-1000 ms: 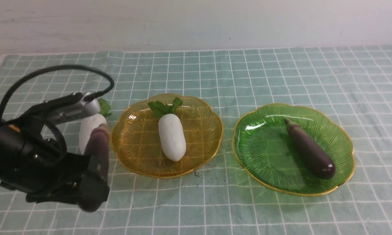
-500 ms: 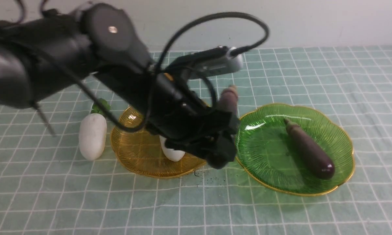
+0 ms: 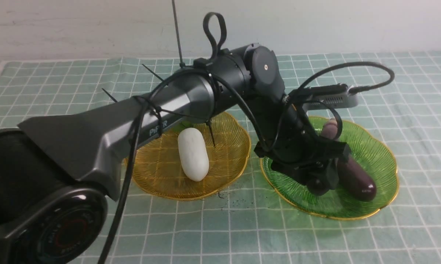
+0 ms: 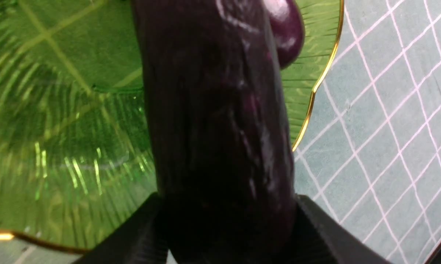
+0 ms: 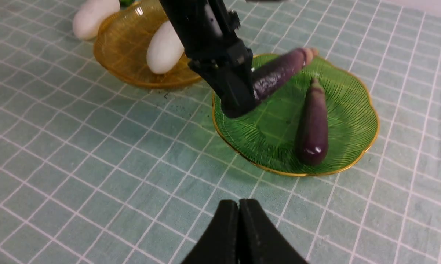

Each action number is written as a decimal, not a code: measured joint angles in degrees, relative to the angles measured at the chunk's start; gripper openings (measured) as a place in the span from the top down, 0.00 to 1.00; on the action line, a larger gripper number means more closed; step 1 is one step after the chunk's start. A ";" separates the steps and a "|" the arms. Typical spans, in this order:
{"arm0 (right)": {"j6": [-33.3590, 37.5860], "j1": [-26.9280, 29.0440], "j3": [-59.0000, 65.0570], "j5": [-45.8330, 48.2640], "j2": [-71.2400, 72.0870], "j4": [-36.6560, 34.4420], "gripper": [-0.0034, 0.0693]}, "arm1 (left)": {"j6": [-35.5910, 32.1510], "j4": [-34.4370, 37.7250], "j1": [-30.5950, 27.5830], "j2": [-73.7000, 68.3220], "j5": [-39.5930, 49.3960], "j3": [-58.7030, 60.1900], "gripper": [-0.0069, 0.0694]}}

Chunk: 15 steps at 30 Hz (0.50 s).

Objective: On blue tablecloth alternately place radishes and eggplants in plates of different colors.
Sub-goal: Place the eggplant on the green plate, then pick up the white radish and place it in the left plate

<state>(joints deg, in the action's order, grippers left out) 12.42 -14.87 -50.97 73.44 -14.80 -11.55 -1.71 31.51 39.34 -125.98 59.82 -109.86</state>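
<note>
purple eggplant (image 5: 279,71) pinched in left hand (image 3: 321,176), amber plate (image 3: 228,172) part-hidden, right hand (image 5: 239,205) pressed together

All three views share the green plate (image 3: 378,154), left wrist closest

Indoor robot test setup, closer to a lab than a home. A table under a blue tablecloth (image 3: 316,234) with thin white grid lines is backed by a bare off-white wall (image 3: 77,25). A dark grey robot arm (image 3: 191,95), its cables (image 3: 371,66) strapped on with black zip ties (image 3: 152,110), reaches across. The props are staged playthings: an amber plate (image 3: 158,172), a green plate (image 3: 378,157), two toy radishes (image 3: 193,154), two toy eggplants (image 3: 358,179).
</note>
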 joint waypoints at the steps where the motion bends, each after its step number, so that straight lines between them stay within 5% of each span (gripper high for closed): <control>1: -0.05 0.00 0.00 0.03 0.82 0.58 0.97 | 0.00 0.53 0.06 -0.55 -0.42 -0.10 0.42; 15: -4.74 0.00 10.51 0.33 2.25 10.10 0.97 | 0.07 0.72 0.07 -2.42 -0.73 -2.20 0.21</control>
<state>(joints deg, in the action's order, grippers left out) 7.68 -14.87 -40.46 73.77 -12.55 -1.45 -1.64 32.23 39.40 -128.40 59.09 -112.06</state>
